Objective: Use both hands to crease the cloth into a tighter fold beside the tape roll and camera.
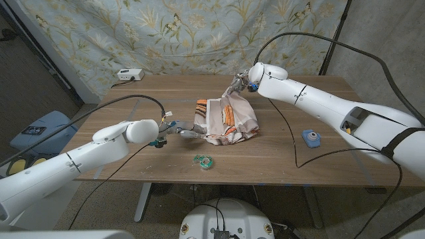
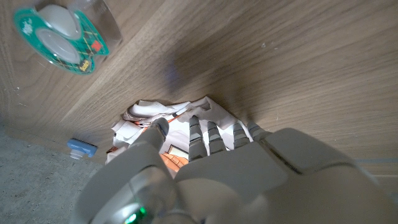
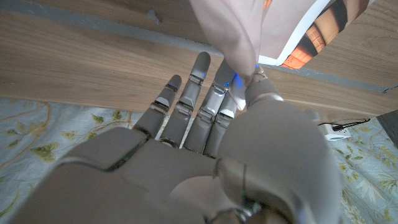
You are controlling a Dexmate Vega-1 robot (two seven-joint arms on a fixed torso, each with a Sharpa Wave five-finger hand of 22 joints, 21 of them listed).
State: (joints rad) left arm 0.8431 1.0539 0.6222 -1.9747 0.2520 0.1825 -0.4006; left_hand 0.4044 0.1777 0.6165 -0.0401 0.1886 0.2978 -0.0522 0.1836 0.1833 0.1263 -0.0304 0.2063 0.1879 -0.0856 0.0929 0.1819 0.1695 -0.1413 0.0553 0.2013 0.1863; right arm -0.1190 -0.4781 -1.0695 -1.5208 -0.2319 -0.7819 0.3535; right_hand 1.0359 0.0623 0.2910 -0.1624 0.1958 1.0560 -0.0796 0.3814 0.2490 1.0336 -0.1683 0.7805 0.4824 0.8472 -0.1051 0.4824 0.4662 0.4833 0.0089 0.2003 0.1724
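**benchwatcher:** So where is it in the fold? The cloth (image 1: 226,120) sits bunched near the middle of the tabletop (image 1: 133,99), white with orange stripes. The right hand (image 1: 240,82) has the far corner pinched and raised. In the right wrist view the fabric hangs between the thumb and one finger while the others stay spread.

**foldnerd:** Yeah, looks like mid-fold to me, the lift-and-carry part. The left hand (image 1: 178,128) is at the near-left edge of the cloth, fingers reaching onto it. From the left wrist view I can't tell if it's actually clamped on the fabric or just touching, the fingertips cover the contact.

**benchwatcher:** And the landmarks? The tape roll (image 1: 203,160) is on the front side of the cloth, near it but apart. There's a small blue thing (image 1: 311,138) well off to the right, too small for me to call a camera.

**foldnerd:** My guess for what's next: the right hand needs to bring that raised corner over toward the left hand's side and lay it down, while the left pins its edge so the pile doesn't slide. Then both press along the bend to set the crease. Tape roll's close, so the front edge needs some care.
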